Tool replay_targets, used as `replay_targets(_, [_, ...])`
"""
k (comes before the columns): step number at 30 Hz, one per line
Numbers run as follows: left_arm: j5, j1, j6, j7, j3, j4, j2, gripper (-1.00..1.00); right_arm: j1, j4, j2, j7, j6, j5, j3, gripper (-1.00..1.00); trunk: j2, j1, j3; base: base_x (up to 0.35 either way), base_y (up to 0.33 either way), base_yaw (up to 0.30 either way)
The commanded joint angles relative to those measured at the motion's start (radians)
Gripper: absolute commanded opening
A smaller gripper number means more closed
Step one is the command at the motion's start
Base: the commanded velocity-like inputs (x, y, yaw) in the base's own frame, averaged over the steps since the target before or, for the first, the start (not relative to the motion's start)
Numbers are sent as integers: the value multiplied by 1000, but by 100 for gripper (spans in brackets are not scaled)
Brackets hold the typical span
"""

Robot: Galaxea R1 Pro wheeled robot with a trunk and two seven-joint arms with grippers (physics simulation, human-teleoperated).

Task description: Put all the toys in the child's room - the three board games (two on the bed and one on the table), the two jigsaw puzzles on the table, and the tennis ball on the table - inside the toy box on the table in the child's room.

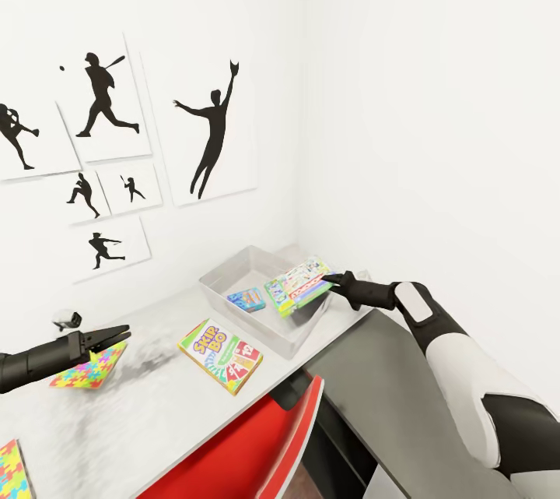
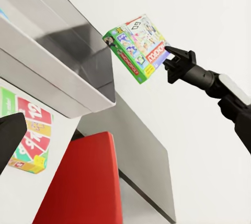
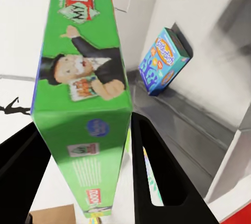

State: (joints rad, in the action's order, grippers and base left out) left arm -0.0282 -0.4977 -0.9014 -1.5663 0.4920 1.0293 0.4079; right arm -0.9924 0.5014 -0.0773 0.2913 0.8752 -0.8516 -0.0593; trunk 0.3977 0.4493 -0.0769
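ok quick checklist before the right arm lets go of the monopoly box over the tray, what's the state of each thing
1. Grip: right gripper shut on the white-and-green board game at one end. Ok.
2. Position: that game sits over the toy box, partly past its right rim. Cannot tell if it clears the wall.
3. Tilt: the game is slanted in the left wrist view, not flat. Not ok for a flat drop.
4. Landing room: the small blue game lies inside, bare floor beside it. Ok.
5. Left gripper is away from the tray, by a jigsaw puzzle. Ok.
6. Skip-Bo game lies on the table, outside the tray.
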Motion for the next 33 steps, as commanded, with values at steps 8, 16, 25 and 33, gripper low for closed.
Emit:
replay_targets(8, [-10,0,-14,-4,1,0,2,100,-1,0,4,10,8,8,-8,-100,2,1,-5,0,0,0])
replay_targets(16, [-38,1,-14,-4,1,-3,0,100,-3,1,5,8,8,8,-8,-100,2,1,-17,0,0,0])
replay_targets(25, [-40,4,-14,-4,0,-3,-4,100,-5,74,11,8,9,9,14,-100,2,1,-32,0,0,0])
replay_targets(33, [-38,-1,-18,-4,-4,-2,-6,100,-4,150,12,12,10,8,65,-100,2,1,-45,0,0,0])
